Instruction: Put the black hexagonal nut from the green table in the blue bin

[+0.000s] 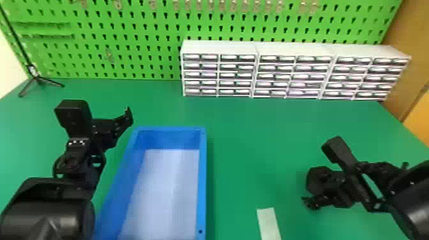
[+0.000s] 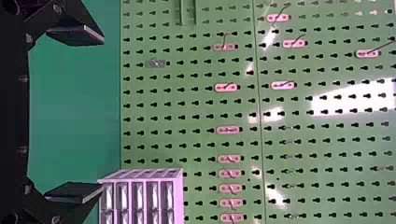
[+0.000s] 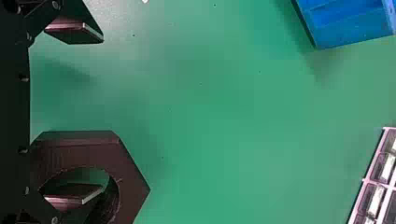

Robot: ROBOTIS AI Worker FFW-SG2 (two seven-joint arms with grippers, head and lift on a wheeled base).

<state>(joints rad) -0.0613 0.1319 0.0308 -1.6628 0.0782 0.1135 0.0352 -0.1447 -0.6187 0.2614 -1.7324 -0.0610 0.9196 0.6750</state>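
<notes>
"Where's the nut [image 3: 91, 151]?"

"Right of the bin [image 1: 202, 175], at the right gripper [image 3: 102, 114], whose fingers are spread wide. The left gripper [image 2: 102, 114], also spread, is by the bin's far left corner."

"How to grip it?"

"I'd check that one finger is truly inside the hole, then close gently across the nut's wall and lift straight."

"What's unclear?"

"Whether finger and nut touch; the nut's lower part is cut off in the right wrist view."

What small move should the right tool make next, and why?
I'd probably ease the right tool shut: one finger appears within the black nut's hole, the other outside its rim, so closing might pinch that side.
</notes>
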